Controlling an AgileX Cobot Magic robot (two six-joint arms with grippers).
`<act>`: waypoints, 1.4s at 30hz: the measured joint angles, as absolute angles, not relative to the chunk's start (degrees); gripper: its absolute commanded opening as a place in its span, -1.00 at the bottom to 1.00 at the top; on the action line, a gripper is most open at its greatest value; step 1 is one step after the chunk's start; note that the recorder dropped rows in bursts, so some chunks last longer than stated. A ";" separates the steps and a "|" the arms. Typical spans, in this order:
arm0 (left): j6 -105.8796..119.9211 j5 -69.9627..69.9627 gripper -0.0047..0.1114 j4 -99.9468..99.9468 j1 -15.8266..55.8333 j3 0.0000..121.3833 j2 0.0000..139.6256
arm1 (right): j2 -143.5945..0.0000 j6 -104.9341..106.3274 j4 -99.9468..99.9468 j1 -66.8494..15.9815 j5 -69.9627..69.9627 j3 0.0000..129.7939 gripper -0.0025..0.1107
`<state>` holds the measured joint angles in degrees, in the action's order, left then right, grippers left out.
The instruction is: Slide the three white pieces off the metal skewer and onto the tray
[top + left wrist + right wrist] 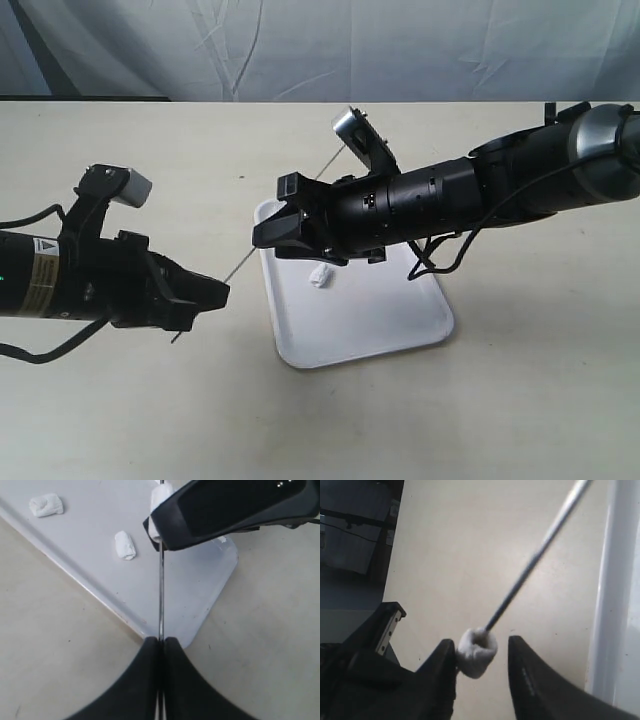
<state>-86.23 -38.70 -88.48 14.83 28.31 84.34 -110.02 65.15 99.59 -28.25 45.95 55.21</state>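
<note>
Already two of the three are off: a nearer piece [125, 545] and a farther piece [46, 505] lie loose and apart in the tray [200, 595], both out ahead of the left hand [161, 642] and off to one side of the rod. Nothing else shows in the tray.

That left hand is clenched on the metal skewer [161, 595], which runs straight out from its fingertips over the tray's corner. The last piece [476, 655] remains threaded on the skewer, sitting between the fingers of the right hand [481, 644]. That hand is spread around the piece rather than squeezing it: one finger looks to touch it, and a gap shows at the other. Pushing this piece off the tip would seem to finish the job. The tray rests flat on the tabletop [60, 655].
</note>
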 measured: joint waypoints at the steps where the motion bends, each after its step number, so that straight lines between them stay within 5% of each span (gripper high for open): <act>1: -86.23 -38.85 -0.92 -88.48 14.83 28.31 84.34 | -110.02 65.15 99.70 -28.25 45.86 55.21 -0.48; 9: -86.39 -40.40 -0.92 -89.66 14.83 28.31 84.34 | -110.02 65.28 99.70 -28.25 44.67 55.21 -0.50; 16: -86.79 -40.41 -0.92 -92.40 14.83 28.31 84.34 | -109.92 65.15 100.49 -28.25 44.48 55.21 -0.97; 27: -87.14 -38.63 -0.92 -93.49 14.83 26.57 84.34 | -109.92 64.93 100.32 -28.72 43.30 55.21 -0.96; 32: -87.14 -38.16 -0.92 -93.49 14.83 25.77 84.34 | -109.92 64.70 100.08 -28.84 42.55 55.21 -0.67; 42: -88.42 -34.91 -0.92 -95.91 14.83 23.37 84.34 | -109.92 64.47 99.87 -28.50 37.04 57.87 -0.66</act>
<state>-88.42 -34.91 -95.91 14.83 23.37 84.34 -109.92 64.47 99.87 -28.50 37.04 57.87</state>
